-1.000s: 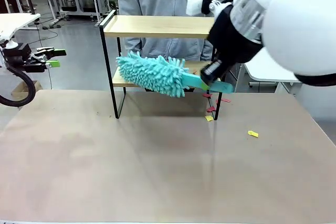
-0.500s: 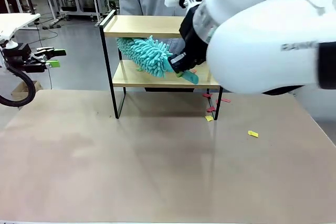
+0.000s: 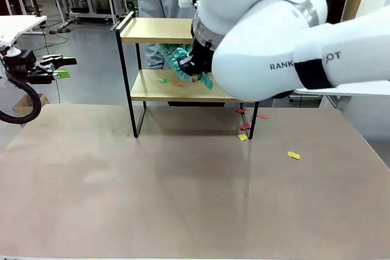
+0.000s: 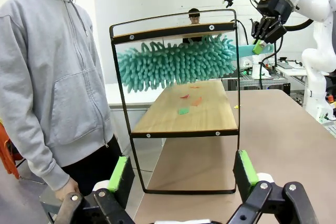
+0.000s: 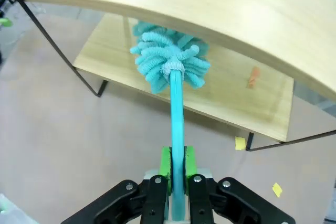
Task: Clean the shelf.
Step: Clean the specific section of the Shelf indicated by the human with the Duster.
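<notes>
From the front, the white bulk of your right arm [image 3: 274, 47] hides the right end of the shelf [image 3: 159, 30] and most of the teal microfibre duster [image 4: 176, 64]. The shelf stands at the far side of the table [image 3: 183, 199]. Your right gripper [image 5: 177, 162] is clamped on the duster's handle, its head between the two boards. Your left gripper [image 4: 182, 172] hangs wide open, empty

Bulbous white right arm [image 3: 274, 41] with a black band and grey lettering (partly hidden); black jaws carry green pads [image 5: 165, 162].
</notes>
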{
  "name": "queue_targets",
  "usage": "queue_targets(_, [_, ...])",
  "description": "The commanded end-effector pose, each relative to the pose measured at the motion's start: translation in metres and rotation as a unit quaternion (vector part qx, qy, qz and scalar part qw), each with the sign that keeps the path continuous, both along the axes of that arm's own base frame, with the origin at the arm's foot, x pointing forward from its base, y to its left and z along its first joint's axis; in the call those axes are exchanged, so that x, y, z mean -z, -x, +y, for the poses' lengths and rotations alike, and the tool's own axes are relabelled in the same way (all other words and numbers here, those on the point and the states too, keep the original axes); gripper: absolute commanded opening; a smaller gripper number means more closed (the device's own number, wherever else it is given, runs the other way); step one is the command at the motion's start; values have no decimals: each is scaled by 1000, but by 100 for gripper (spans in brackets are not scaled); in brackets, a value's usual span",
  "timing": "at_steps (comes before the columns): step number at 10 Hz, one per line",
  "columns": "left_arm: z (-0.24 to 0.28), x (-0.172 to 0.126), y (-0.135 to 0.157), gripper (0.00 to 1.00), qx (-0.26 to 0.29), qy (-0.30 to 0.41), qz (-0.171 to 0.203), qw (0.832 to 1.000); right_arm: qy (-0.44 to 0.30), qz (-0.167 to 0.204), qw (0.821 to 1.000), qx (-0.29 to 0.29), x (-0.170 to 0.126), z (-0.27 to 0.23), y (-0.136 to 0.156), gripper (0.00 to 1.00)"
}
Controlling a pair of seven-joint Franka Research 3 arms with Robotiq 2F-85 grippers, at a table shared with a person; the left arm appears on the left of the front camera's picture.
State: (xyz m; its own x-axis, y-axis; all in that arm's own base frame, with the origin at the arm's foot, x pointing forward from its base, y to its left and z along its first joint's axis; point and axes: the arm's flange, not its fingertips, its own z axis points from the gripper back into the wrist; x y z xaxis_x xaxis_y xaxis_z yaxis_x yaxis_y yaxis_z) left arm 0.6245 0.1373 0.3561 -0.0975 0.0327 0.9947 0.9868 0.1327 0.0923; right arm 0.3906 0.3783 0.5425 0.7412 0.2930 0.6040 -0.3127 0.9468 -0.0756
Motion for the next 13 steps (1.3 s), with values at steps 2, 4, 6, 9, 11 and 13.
queue_targets(2, [0, -3, 1, 100, 1, 1, -3, 1000, -10, -8, 1000, -5, 1, -7, 6, 13])
queue_targets(4, [0, -3, 1, 100, 1, 1, -3, 1000, -10, -8, 1000, -5, 1, -7, 6, 13])
queue_targets(6, [0, -3, 1, 100, 1, 1, -3, 1000, -3, 6, 1000, -3, 2, -3, 2, 13])
queue_targets(9, [0, -3, 1, 100, 1, 1, -3, 1000, -28, -33, 998, 49, 14, 52, -18, 13])
queue_targets(11, [0, -3, 1, 100, 1, 1, -3, 1000, -44, -48, 995, 81, 18, 77, -27, 13])
queue_targets(13, [0, -3, 1, 100, 1, 1, -3, 1000, -60, -42, 994, 77, 27, 103, -43, 13])
